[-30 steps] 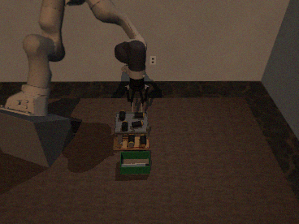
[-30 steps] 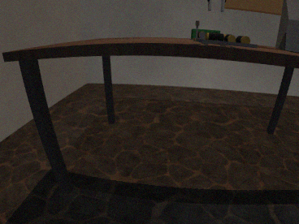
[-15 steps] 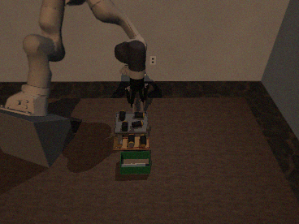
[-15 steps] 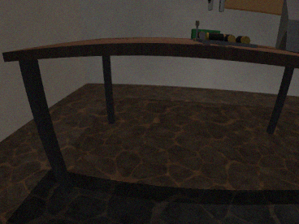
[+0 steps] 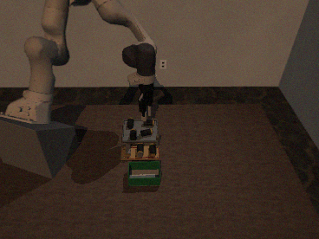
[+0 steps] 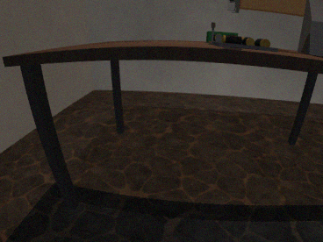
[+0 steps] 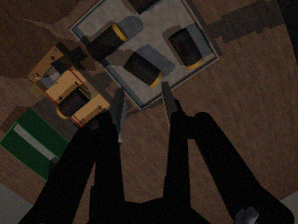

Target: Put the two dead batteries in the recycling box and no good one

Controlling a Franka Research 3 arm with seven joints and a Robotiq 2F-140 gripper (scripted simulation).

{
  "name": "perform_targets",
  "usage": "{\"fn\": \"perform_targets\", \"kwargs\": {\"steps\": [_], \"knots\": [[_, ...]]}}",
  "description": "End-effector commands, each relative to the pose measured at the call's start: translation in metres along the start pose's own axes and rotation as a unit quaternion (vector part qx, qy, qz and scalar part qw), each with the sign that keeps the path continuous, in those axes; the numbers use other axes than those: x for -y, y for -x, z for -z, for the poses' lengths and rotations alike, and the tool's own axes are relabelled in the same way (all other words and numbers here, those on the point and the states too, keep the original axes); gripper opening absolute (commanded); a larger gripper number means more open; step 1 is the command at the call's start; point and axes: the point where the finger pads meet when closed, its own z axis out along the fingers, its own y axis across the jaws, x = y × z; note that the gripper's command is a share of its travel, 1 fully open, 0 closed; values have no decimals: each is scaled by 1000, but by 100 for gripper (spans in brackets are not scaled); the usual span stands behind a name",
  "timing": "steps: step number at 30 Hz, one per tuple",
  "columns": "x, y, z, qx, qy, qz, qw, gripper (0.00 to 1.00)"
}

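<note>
A grey tray holds several dark batteries with yellow ends; in the wrist view they lie at different angles. In front of it a wooden holder carries more batteries and also shows in the wrist view. The green recycling box stands upright in front of the holder and appears at the left of the wrist view. My gripper hangs over the tray's far edge. Its fingers stand partly apart with nothing between them. I cannot make out the bulb.
The robot's grey base block stands at the left of the table. From the low side camera, the box and batteries sit far back on the table, whose legs stand on a stone floor.
</note>
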Motion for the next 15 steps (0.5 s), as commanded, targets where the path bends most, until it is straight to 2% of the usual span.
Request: {"fn": "perform_targets", "kwargs": {"steps": [1,7,9,12,15], "knots": [[1,1,0,0,0,257,966,29],[1,1,0,0,0,355,935,29],[1,1,0,0,0,355,935,29],[1,1,0,0,0,376,927,29],[1,1,0,0,0,383,924,29]]}}
